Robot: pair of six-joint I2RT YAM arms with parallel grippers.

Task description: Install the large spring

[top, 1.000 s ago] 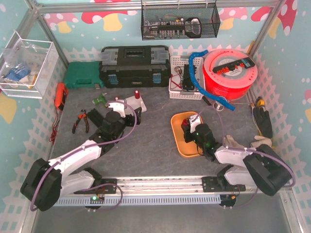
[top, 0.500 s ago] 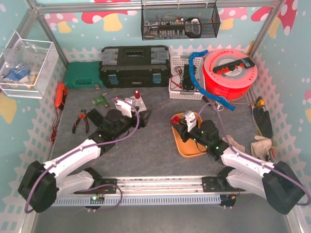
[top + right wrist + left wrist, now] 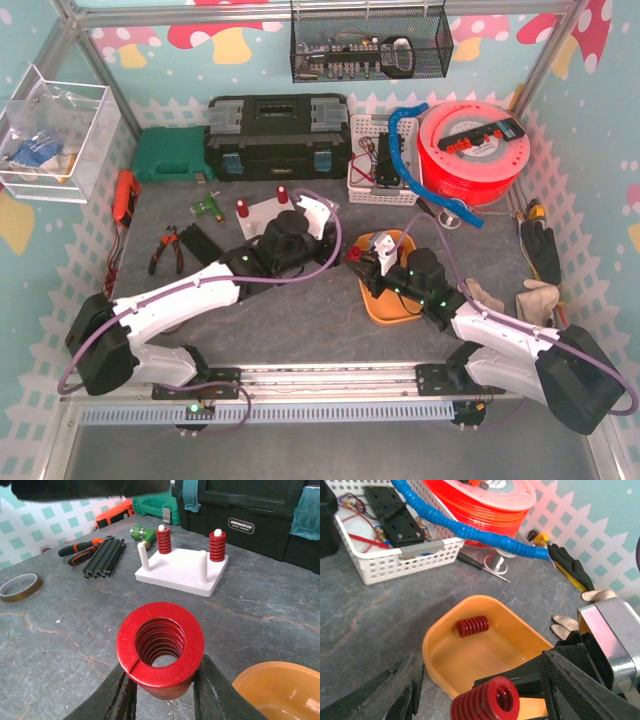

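Right gripper (image 3: 161, 682) clamped on large spring (image 3: 160, 645), held in the air just left of tray (image 3: 440, 645). Left gripper (image 3: 330, 240) jaws apart beside it, gripping nothing. Board (image 3: 180, 575) far left has two bare pegs (image 3: 203, 566). Not installed yet: spring has to go onto a peg.

In the left wrist view the big red spring (image 3: 485, 702) runs off the bottom edge at 6 o'clock. In the right wrist view the orange tray (image 3: 280, 690) is cut off at 5 o'clock. A dark shape (image 3: 90, 487) at 11 o'clock is too blurry to tell. From above, the left arm (image 3: 200, 290) covers part of the peg board (image 3: 262, 215).
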